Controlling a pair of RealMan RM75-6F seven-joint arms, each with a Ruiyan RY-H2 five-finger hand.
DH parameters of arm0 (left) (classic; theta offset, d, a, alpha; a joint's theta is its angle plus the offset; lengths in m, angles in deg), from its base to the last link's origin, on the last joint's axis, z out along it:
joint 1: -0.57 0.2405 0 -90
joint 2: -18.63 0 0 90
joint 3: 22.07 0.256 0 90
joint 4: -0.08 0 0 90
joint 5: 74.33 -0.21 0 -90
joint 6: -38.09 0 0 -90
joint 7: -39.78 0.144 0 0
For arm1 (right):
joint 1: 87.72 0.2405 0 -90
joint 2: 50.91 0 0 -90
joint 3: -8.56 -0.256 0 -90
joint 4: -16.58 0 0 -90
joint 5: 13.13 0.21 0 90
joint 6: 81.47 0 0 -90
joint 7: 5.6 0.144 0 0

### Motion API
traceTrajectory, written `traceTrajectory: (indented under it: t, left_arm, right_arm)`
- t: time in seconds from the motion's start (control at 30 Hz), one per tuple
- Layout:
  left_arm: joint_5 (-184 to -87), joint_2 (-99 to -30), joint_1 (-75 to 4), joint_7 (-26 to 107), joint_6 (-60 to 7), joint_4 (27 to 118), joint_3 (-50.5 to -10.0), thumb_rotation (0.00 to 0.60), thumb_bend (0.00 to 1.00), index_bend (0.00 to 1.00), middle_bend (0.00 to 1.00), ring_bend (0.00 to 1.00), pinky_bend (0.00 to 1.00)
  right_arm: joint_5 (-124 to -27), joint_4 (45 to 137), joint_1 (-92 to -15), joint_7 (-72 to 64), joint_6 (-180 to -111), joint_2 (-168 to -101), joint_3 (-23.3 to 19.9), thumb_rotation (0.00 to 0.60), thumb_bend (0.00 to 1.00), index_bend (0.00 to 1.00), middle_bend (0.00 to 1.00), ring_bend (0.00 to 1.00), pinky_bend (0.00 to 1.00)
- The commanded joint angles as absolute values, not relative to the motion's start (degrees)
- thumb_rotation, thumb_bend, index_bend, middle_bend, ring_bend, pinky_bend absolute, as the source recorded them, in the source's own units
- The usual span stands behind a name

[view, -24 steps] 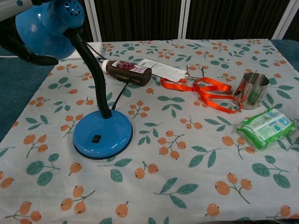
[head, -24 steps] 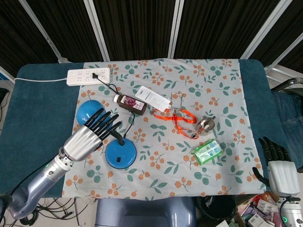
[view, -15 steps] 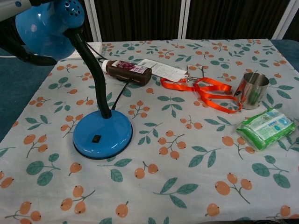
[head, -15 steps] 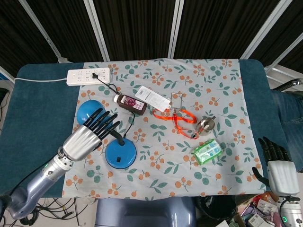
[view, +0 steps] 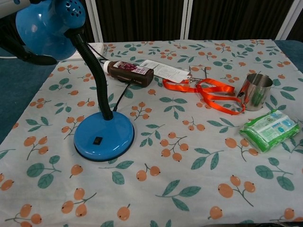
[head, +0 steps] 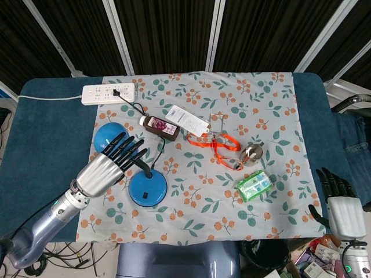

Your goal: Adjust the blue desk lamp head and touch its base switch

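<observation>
The blue desk lamp stands at the left of the floral cloth, its round base (head: 148, 189) (view: 104, 136) carrying a small black switch (view: 97, 140) at the front. A black flexible neck (view: 93, 71) rises to the blue lamp head (head: 106, 135) (view: 45, 28). My left hand (head: 110, 165) is on the lamp head, fingers stretched over its near edge; in the chest view a dark finger (view: 33, 57) curls under the shade, but the hand does not grip it. My right hand (head: 341, 202) hangs off the table's right front corner, fingers apart, holding nothing.
A white power strip (head: 108, 93) at the back left feeds the lamp's black cord. A dark bottle (head: 160, 126), a white leaflet (head: 186, 120), an orange lanyard (head: 223, 147), a steel cup (head: 252, 153) and a green wipes pack (head: 254, 185) lie across the cloth.
The lamp head has not moved in the chest view, with the left hand's finger under it. The right hand has not moved.
</observation>
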State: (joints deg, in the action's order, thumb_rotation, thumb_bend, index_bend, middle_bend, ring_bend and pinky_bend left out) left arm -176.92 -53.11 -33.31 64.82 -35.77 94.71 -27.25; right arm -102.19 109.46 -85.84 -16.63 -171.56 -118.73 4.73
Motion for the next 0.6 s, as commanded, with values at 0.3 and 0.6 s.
traceTrajectory:
  t: [0.3, 0.6]
  left_arm:
    - [-176.66, -52.87, -33.11, 64.41, -36.02, 95.17, -27.24, 0.600, 0.15, 0.00, 0.00, 0.00, 0.06]
    - [-176.05, -52.93, -32.37, 64.28, -38.20, 95.63, -28.29, 0.600, 0.15, 0.00, 0.00, 0.00, 0.07]
  right_arm:
    - [-102.20, 109.45, -85.84, -16.72, -171.57, -118.72, 4.73, 0.600, 0.17, 0.00, 0.06, 0.12, 0.16]
    - [-102.17, 109.45, -85.86, -16.67, -171.60, -118.69, 4.71, 0.600, 0.17, 0.00, 0.06, 0.12, 0.16]
